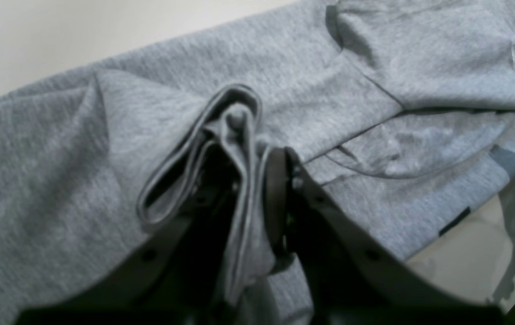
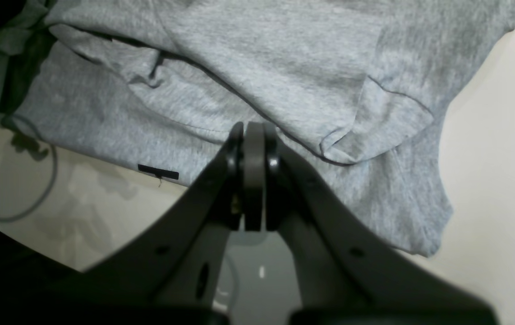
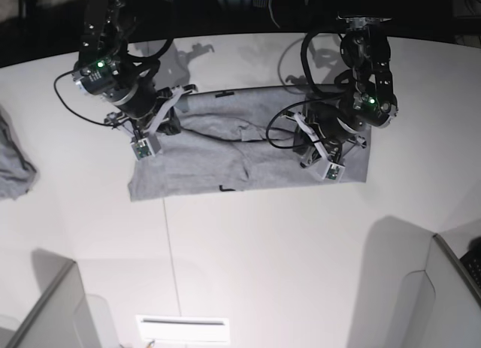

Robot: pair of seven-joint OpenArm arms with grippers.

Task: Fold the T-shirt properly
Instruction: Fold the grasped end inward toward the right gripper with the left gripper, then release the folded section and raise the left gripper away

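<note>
The heather-grey T-shirt (image 3: 248,149) lies spread sideways on the white table (image 3: 263,258), creased, with folds across its middle. In the left wrist view my left gripper (image 1: 239,185) is shut on a bunched, doubled fold of the T-shirt (image 1: 235,131), which stands up between the black fingers (image 1: 280,198). In the right wrist view my right gripper (image 2: 253,135) is shut with its tips at a fold edge of the T-shirt (image 2: 284,67), near a sleeve (image 2: 374,135). No cloth shows clearly between its tips. A small black tag (image 2: 158,172) sits on the hem.
A small bunched grey cloth (image 3: 13,166) lies at the table's left edge. Black cables (image 3: 282,130) trail from the arms over the shirt. Grey partitions stand at the lower left (image 3: 56,310) and lower right (image 3: 451,303). A white label (image 3: 183,323) lies near the front edge.
</note>
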